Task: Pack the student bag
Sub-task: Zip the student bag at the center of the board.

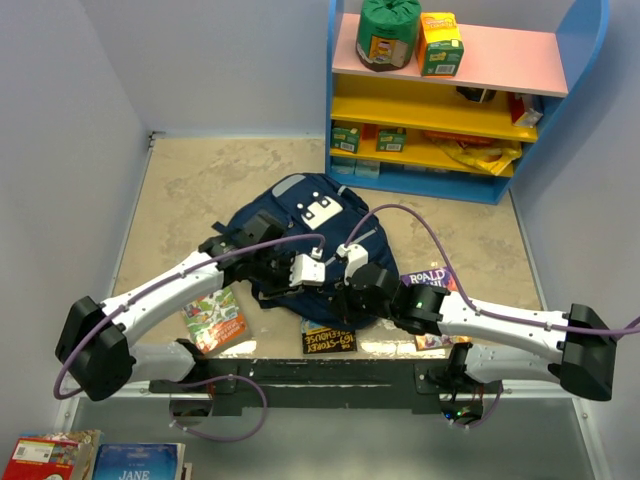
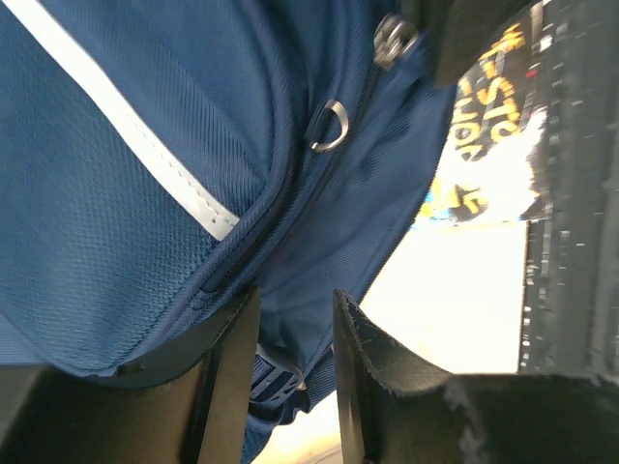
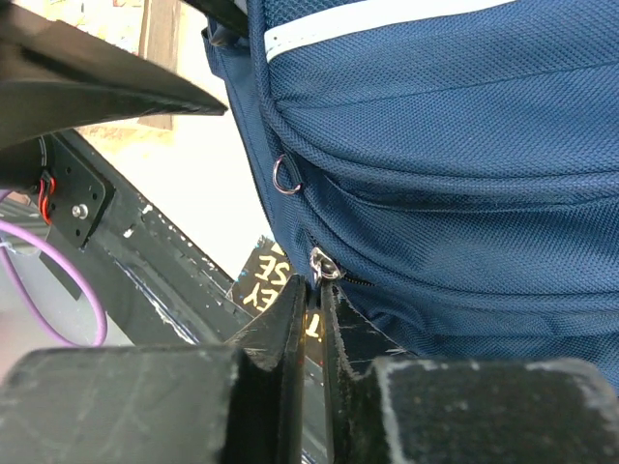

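Three books (image 1: pixel 212 318) lie loose around the student bag (image 1: pixel 300 215), which sits mid-worktop (image 1: pixel 200 180) and looks zipped. Our right end effector (image 3: pixel 314 290) pinches its near zipper pull (image 3: pixel 322 263). The left end effector (image 2: pixel 295 311) gapes narrowly against fabric. We judge packing barely begun.

Left arm (image 1: pixel 160 295) and right arm (image 1: pixel 500 322) are showing white shells between bulky black joints. A purple cable (image 1: pixel 400 208) is trailing along each. The left gripper (image 2: pixel 293 304) and right gripper (image 3: pixel 312 290) are ending in slim, tapering black fingers (image 3: pixel 280 333) with clean edges.
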